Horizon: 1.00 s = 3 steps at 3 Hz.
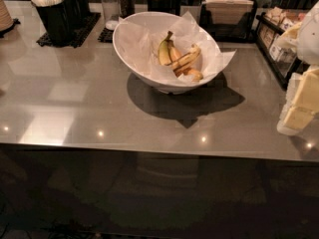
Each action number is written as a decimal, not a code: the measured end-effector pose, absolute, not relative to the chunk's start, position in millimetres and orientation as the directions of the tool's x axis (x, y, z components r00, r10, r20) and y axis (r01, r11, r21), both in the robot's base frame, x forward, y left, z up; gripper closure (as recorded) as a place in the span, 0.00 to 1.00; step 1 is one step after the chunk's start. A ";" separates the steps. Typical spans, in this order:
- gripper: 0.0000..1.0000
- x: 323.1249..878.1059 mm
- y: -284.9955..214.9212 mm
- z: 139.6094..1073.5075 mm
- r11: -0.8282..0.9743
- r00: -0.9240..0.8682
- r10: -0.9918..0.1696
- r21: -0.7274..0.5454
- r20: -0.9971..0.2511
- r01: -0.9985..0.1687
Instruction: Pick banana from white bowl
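**White bowl (143,77) pick: gripper-to-banana geometry**

1. Gripper (300,101): pale unit at the right edge of the view, well to the right of the white bowl and outside its rim, over the grey countertop (75,108). Whether it is spread or pressed together cannot be told. The pick has not yet begun.

2. Banana (188,59): the brown-streaked fruit lies inside the white bowl, right of its centre, on the crinkled paper lining (137,44). It touches the orange-yellow banana (174,52), and the greenish-yellow banana (164,53) lies further left.

3. Governing relation: from the gripper, the banana lies to the left and slightly further back. Its long axis runs diagonally, from the bowl's middle up toward the far-right rim. There is one arm only, so no arm selection applies.

4. Judged requirement: travel left over the bowl's right rim, descend, and set the closing line across that diagonal.

5. Judged hazard: snagging the paper, or catching the adjacent fruit
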<state>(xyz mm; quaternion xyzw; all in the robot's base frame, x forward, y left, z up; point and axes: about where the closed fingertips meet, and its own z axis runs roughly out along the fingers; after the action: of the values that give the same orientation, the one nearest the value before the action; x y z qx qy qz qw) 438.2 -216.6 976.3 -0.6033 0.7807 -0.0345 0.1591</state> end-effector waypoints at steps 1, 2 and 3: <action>0.00 438.2 -216.6 976.3 0.270 -0.221 -0.953 -0.246 -0.207 -0.931; 0.00 444.7 -211.7 982.8 0.244 -0.185 -0.956 -0.268 -0.226 -0.932; 0.00 468.6 -195.6 1000.3 0.125 -0.049 -0.969 -0.311 -0.241 -0.942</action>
<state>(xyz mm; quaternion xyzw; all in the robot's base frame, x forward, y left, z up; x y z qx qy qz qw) 468.6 -195.6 1000.3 -0.6606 0.7234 -0.0345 0.1978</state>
